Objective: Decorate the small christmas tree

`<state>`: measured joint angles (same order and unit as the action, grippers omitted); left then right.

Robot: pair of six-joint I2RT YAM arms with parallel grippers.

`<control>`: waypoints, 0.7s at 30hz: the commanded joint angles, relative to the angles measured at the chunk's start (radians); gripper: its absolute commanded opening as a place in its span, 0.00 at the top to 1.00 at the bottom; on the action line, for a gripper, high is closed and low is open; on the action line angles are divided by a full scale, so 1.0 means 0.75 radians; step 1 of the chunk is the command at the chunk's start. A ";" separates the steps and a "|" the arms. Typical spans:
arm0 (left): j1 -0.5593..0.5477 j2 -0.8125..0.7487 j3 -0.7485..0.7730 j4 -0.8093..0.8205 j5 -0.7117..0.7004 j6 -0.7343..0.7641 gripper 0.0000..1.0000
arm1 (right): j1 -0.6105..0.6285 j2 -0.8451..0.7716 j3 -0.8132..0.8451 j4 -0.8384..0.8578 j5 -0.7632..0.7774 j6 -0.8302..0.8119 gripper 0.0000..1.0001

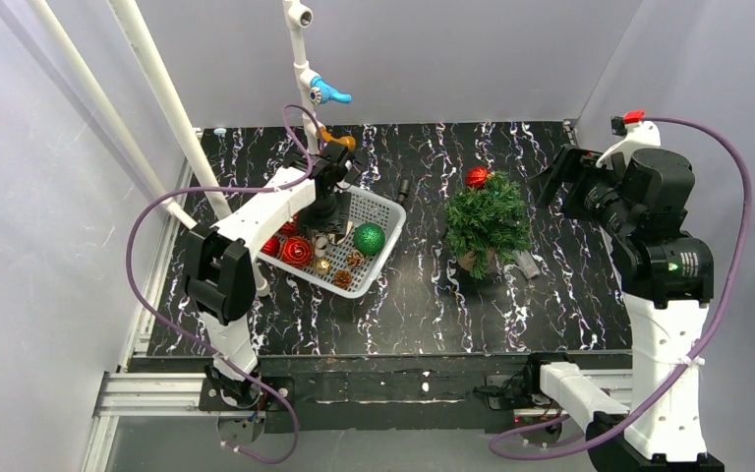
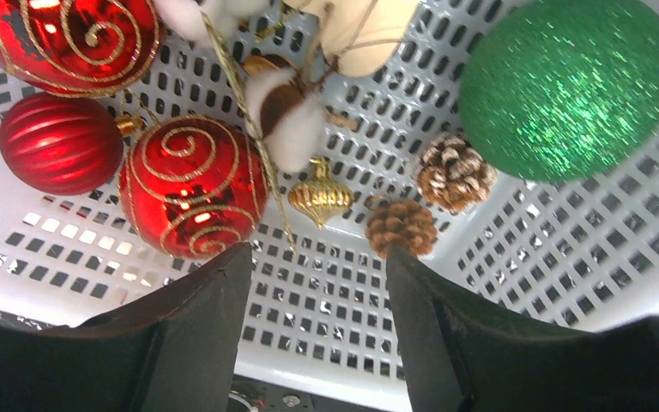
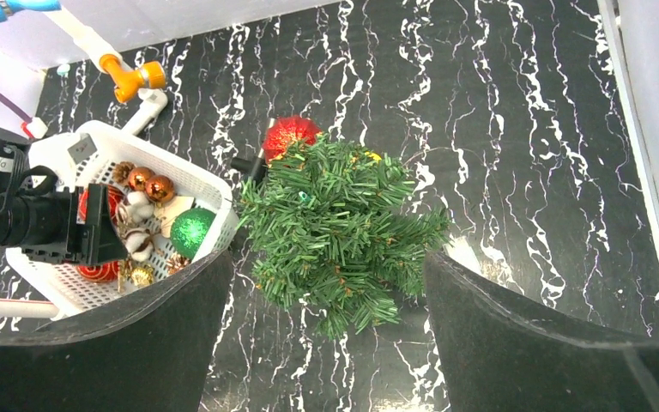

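The small christmas tree [image 1: 489, 218] stands upright right of centre, with a red glitter ball [image 1: 477, 177] at its far side. It also shows in the right wrist view [image 3: 343, 232], with the ball [image 3: 290, 135] behind it. The white basket [image 1: 396, 209] to its left holds a green glitter ball [image 2: 566, 86], red balls with gold swirls [image 2: 190, 187], a gold ornament [image 2: 319, 196] and pine cones [image 2: 402, 226]. My left gripper [image 2: 317, 253] hangs open and empty just above the basket floor, over the ornaments [image 1: 326, 221]. My right gripper [image 3: 328, 257] is open and empty, high above the tree.
White pipes with a blue clamp [image 1: 329, 93] and an orange clamp [image 1: 339, 141] rise at the back left, close to the left arm. A small black object [image 1: 405, 185] lies behind the basket. A grey piece [image 1: 528, 264] lies by the tree's base on the black marble table [image 1: 403, 315].
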<state>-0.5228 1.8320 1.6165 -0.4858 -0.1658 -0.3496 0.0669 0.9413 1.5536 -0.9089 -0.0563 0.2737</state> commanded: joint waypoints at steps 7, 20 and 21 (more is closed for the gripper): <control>0.033 0.116 0.009 -0.097 -0.165 0.003 0.54 | 0.003 0.034 0.009 0.078 -0.014 -0.014 0.10; 0.075 0.173 0.056 -0.050 -0.254 -0.016 0.66 | 0.003 0.053 -0.004 0.087 -0.005 -0.025 0.10; 0.089 0.174 0.055 -0.037 -0.234 -0.021 0.67 | 0.003 0.055 -0.004 0.087 -0.004 -0.025 0.10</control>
<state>-0.4866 1.9564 1.6371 -0.4412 -0.3050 -0.3485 0.0669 0.9829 1.5536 -0.8925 -0.0593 0.2722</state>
